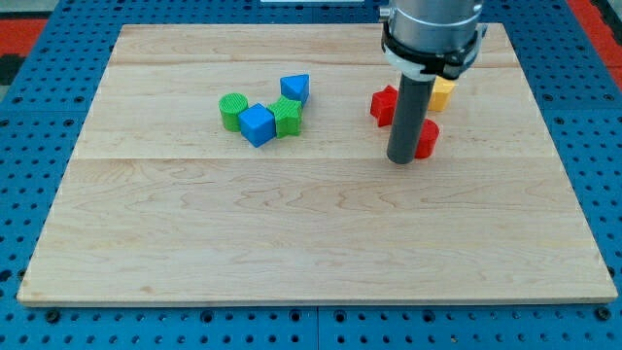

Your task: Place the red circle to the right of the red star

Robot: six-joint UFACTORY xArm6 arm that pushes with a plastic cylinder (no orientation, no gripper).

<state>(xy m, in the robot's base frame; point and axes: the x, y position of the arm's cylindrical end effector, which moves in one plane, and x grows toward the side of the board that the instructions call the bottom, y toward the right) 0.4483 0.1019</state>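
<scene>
The red star (384, 105) lies on the wooden board (311, 224) right of centre near the view's top. The red circle (427, 139) lies just below and to the right of the star, partly hidden by my rod. My tip (403, 160) rests on the board touching the red circle's left side, just below the star.
A yellow block (442, 93) sits right of the star, partly behind the rod. To the view's left is a cluster: a green cylinder (232, 111), a blue cube (258, 124), a green block (287, 116) and a blue block (295, 88).
</scene>
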